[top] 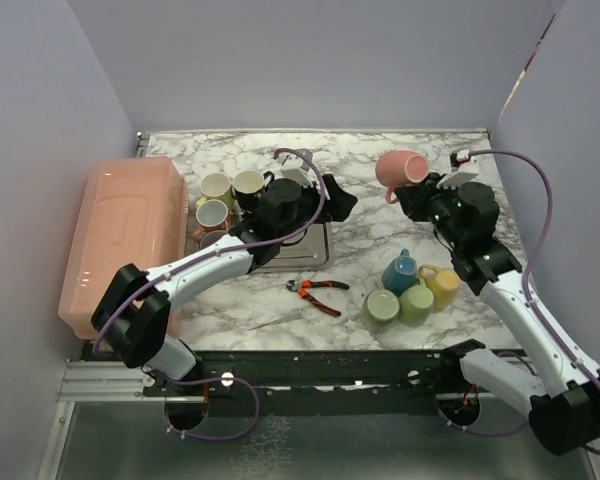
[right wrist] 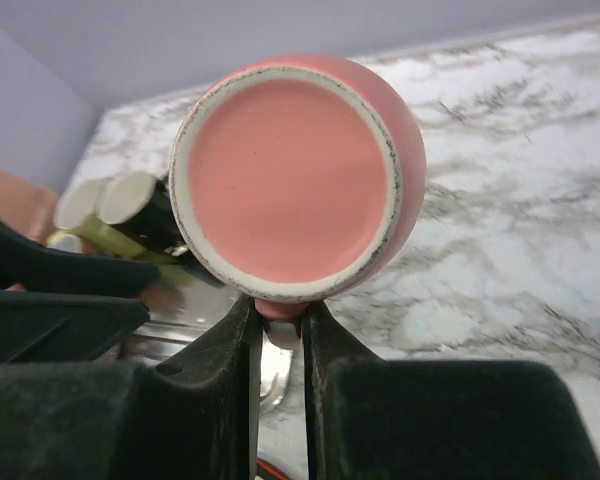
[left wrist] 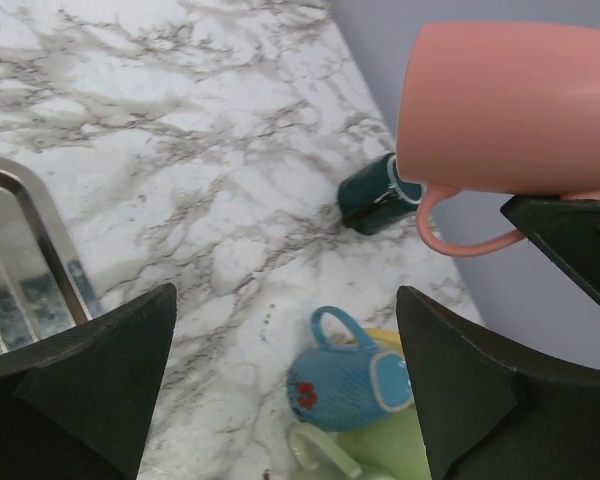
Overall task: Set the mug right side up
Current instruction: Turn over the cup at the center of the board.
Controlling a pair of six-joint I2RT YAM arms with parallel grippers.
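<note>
Mug, one pink, gripped by right fingers; left fingers wide open; four mugs nearby.

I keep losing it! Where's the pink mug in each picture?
Top view: pink mug upper right, off the table.
Left wrist view: pink mug top right, handle hanging down.
Right wrist view: pink mug middle, bottom facing the camera, handle in the right claw.
Shared landmark: the marble table.
</note>
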